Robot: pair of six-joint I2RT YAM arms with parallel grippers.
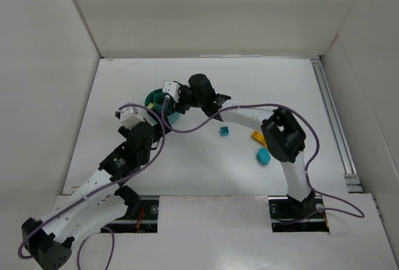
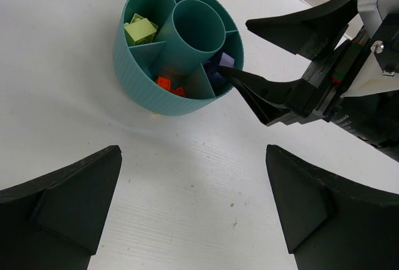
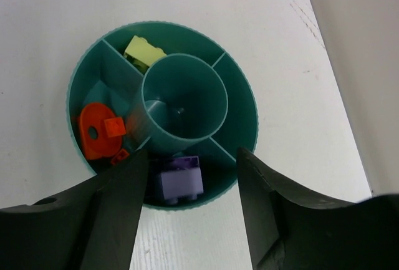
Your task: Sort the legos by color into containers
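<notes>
Hovering over the teal dish (image 3: 248, 89), the right hand (image 3: 190, 154) is spread wide with nothing between its fingers. In its wrist view a lilac piece (image 3: 179, 179) lies in the compartment at 6 o'clock, orange pieces (image 3: 100, 131) at 9 and a yellow-green piece (image 3: 143, 52) at 11. The drop looks done, so the step is withdrawal: rise straight up, fingers apart, since one fingertip dips near the wall and a sideways pull could drag the dish. The left hand (image 2: 192, 158), also spread and empty, sits just beside it. A teal brick (image 1: 224, 131), yellow piece (image 1: 257, 136) and teal lump (image 1: 263, 156) lie loose on the table (image 1: 206, 170) toward 4 o'clock.
</notes>
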